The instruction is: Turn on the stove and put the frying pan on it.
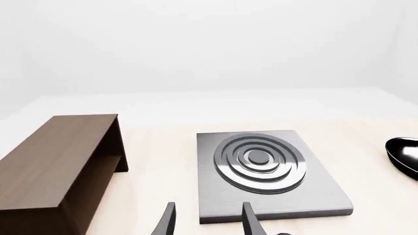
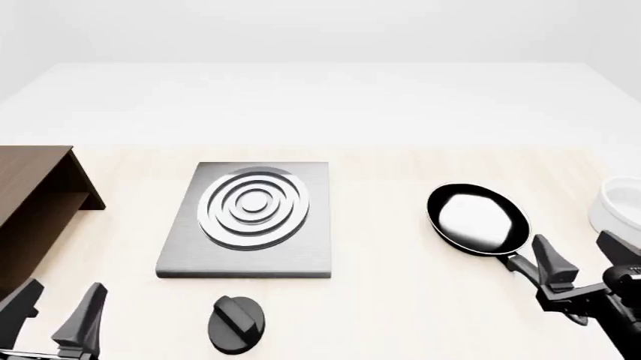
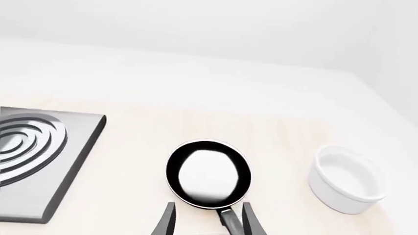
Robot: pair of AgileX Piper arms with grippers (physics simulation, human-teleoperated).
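The stove (image 2: 248, 221), a grey slab with raised silver rings, lies flat on the pale table (image 2: 380, 300), its black knob (image 2: 236, 324) apart just in front of it. The frying pan (image 2: 478, 220) sits on the table to the stove's right, handle toward the right gripper (image 2: 584, 261), whose fingers are spread with the handle between them, not clenched. The left gripper (image 2: 52, 310) hangs spread and empty beside a brown cabinet (image 2: 35, 202). A white bowl (image 2: 619, 204) stands right of the pan. No writing or labels can be read.
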